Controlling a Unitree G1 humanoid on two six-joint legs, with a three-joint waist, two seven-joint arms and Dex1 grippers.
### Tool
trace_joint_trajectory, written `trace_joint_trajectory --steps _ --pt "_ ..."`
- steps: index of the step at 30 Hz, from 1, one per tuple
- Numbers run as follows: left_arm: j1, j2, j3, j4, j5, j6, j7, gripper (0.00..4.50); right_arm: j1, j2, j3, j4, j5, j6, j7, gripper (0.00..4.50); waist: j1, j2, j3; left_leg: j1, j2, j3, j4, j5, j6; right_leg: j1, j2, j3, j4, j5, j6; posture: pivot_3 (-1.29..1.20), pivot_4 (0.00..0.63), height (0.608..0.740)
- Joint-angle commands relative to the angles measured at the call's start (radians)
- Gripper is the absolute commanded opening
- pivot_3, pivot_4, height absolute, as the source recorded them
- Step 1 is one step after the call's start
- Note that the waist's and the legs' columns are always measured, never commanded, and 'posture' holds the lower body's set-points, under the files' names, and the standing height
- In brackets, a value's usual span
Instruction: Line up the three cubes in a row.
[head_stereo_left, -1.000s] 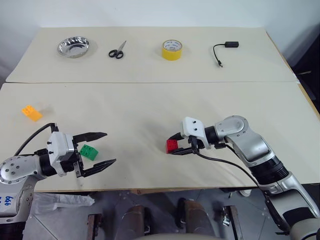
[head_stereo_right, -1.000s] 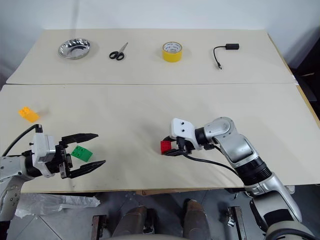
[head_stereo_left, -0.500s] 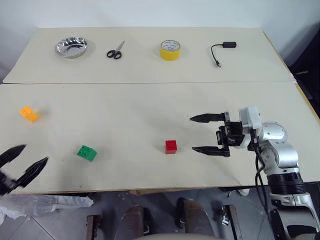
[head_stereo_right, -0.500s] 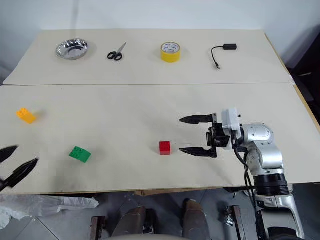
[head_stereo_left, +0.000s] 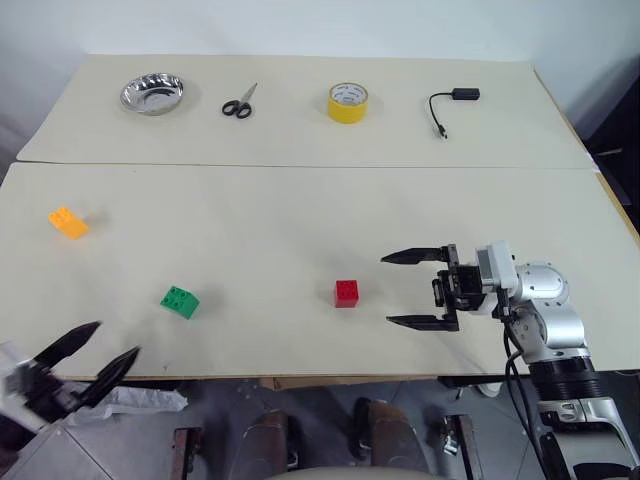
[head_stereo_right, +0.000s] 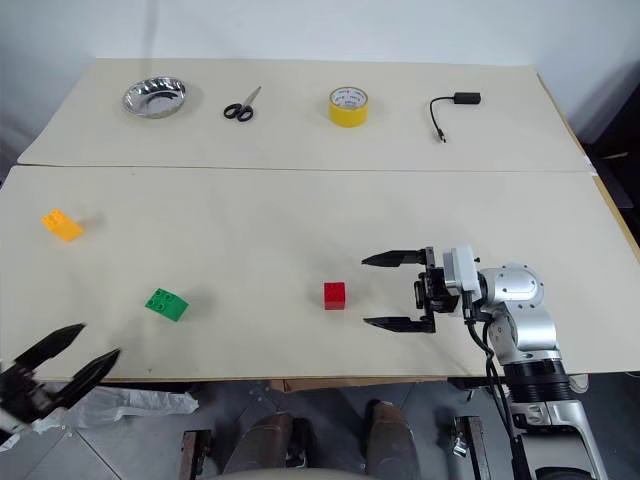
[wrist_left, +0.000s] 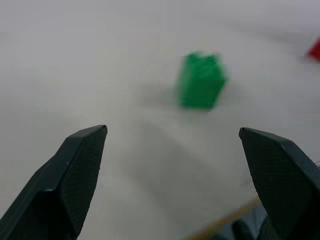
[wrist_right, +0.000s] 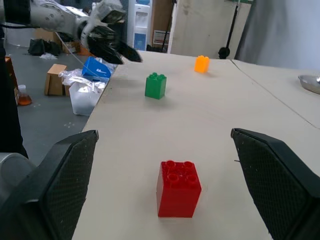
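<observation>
Left end effector (head_stereo_left: 88, 352) has drawn back off the bench's (head_stereo_left: 300, 210) near left corner, fingers spread, leaving the green cube (head_stereo_left: 179, 301) free; right end effector (head_stereo_left: 412, 290), earlier pinching the red cube (head_stereo_left: 346, 293), now stands spread just beside it; orange cube (head_stereo_left: 67, 222) by the left edge; bowl (head_stereo_left: 152, 94), scissors (head_stereo_left: 238, 101), tape (head_stereo_left: 347, 101), cable (head_stereo_left: 448, 106) along the far edge.
</observation>
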Motion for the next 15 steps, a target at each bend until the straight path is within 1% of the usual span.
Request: trace_joint_trajectory --steps 1,4,7,11,12,13,15 --pt "-0.032 -0.054 -0.092 -0.048 0.057 -0.02 0.086 4.5 0.021 0.003 -0.005 -0.027 0.013 -0.021 0.027 4.46 -0.002 0.0 0.0 0.0 0.0 0.0 0.0 0.0 0.0 0.0 0.0 0.0 0.0 0.0 0.0 0.0 0.15 0.74" --pt "-0.065 -0.094 -0.145 -0.031 0.105 -0.042 0.148 4.5 0.034 0.008 -0.001 -0.04 0.009 -0.023 0.009 4.46 -0.004 0.0 0.0 0.0 0.0 0.0 0.0 0.0 0.0 0.0 0.001 -0.001 0.0 0.0 0.0 0.0 0.15 0.74" --pt "-0.094 -0.112 -0.178 0.005 0.144 -0.062 0.192 4.5 0.042 0.01 -0.001 -0.053 0.006 -0.02 -0.006 4.46 -0.006 -0.001 0.0 0.0 0.0 0.0 0.0 0.0 0.0 0.0 0.001 -0.001 0.0 0.0 0.0 0.0 0.15 0.74" --pt "-0.162 -0.159 -0.2 0.06 0.149 -0.123 0.227 3.67 0.058 0.016 0.002 -0.062 -0.002 -0.024 -0.022 4.5 -0.005 -0.001 -0.001 0.0 0.0 0.0 0.001 0.0 0.0 0.0 0.001 -0.001 0.001 0.0 0.0 0.0 0.15 0.74" --pt "-0.171 -0.158 -0.218 0.076 0.165 -0.132 0.223 3.32 0.063 0.018 0.003 -0.064 -0.004 -0.026 -0.026 4.5 -0.003 -0.001 -0.001 0.0 0.0 0.0 0.001 0.0 0.0 0.001 0.001 -0.001 0.0 0.0 0.0 0.0 0.15 0.74" --pt "-0.178 -0.154 -0.234 0.092 0.18 -0.135 0.22 3.07 0.068 0.019 0.004 -0.067 -0.007 -0.027 -0.03 4.5 -0.001 -0.001 -0.001 0.0 0.0 0.0 0.001 0.0 0.0 0.001 0.001 -0.001 0.001 0.0 0.0 0.0 0.15 0.74" --pt "-0.201 -0.148 -0.248 0.108 0.185 -0.139 0.223 2.34 0.076 0.02 0.002 -0.077 -0.007 -0.02 -0.042 4.5 0.005 0.0 -0.001 0.0 -0.001 0.0 0.001 0.0 0.0 0.001 0.0 -0.001 0.001 0.0 0.0 0.0 0.15 0.74"
